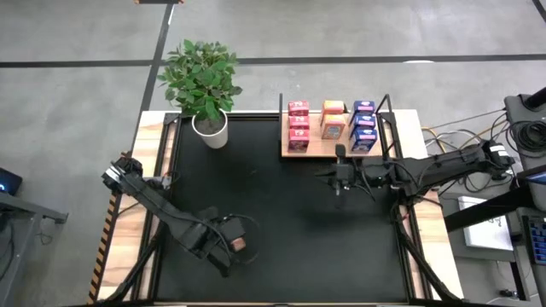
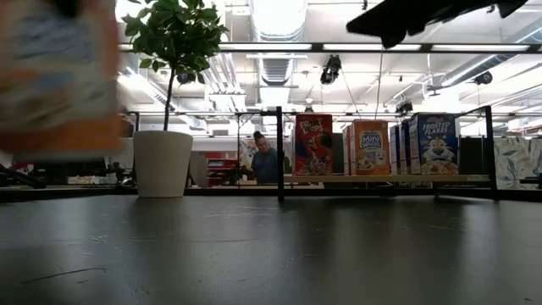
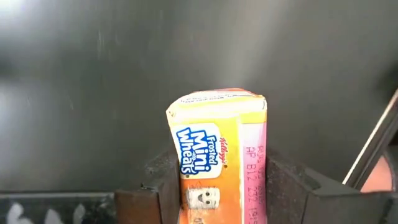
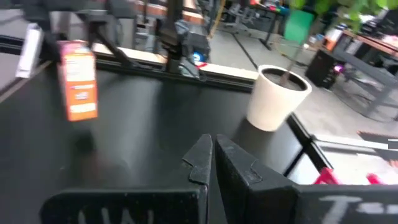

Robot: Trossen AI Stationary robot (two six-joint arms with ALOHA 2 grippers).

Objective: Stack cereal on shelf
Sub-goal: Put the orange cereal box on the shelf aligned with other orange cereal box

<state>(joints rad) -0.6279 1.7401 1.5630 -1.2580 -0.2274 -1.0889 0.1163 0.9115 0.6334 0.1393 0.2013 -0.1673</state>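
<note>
black tabletop (image 1: 281, 213) carries all items. left gripper (image 1: 235, 245), near the front edge, clamps an orange cereal box (image 3: 217, 155) between its fingers. shelf (image 1: 311, 147) at rear holds the other boxes. right gripper (image 1: 340, 181), fingers closed empty, sits before it.

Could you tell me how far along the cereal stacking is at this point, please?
Mostly done: the shelf already carries red, orange and blue cereal boxes in three columns. In hand: the left gripper, near the table's front, has an orange Mini-Wheats box between its fingers. Left: carrying that box to the shelf. The right gripper waits shut before the shelf.
</note>
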